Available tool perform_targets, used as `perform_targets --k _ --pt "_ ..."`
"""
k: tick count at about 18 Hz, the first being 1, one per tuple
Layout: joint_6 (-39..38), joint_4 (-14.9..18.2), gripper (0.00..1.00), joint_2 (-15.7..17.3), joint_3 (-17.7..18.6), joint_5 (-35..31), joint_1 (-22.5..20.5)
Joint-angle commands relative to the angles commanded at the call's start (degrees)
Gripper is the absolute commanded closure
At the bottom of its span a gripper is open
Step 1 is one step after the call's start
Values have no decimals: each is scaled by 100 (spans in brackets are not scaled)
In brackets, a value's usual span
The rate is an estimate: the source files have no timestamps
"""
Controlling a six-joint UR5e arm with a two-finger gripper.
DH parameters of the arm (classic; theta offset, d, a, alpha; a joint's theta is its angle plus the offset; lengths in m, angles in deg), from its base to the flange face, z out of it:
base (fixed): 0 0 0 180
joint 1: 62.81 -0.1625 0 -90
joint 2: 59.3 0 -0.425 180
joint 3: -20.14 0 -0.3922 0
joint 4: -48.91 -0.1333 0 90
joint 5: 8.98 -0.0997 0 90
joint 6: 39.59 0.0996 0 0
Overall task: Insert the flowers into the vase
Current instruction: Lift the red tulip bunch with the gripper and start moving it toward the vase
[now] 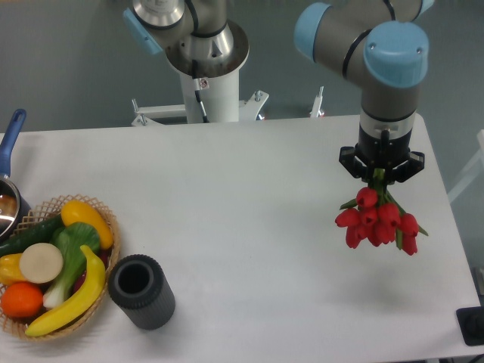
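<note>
Hanging buds-down near the desk's right edge, the flowers [378, 224] sit clamped in closed jaws [380, 175]; stems cannot enter the vase [141, 290] first.

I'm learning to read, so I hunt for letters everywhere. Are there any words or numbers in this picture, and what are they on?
No words or numbers can be read here.
Small sticker on the white robot stand: a red mark, too small and blurred to read.
The vase, the flowers, the basket, the pot and the gripper: no writing shows on any of them.
</note>
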Motion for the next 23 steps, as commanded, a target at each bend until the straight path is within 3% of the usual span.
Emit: perform_targets --k 8,11,16,20,23 --pt "-53 -61 100 246 -114 1395 -307" --pt "-192 -473 100 334 -97 2326 -325" --pt "-1246 -1387 100 439 -26 4023 -281" --pt "-1669 -1485 100 449 -123 4884 -28" --pt "-1688 -1511 100 378 -281 5062 227"
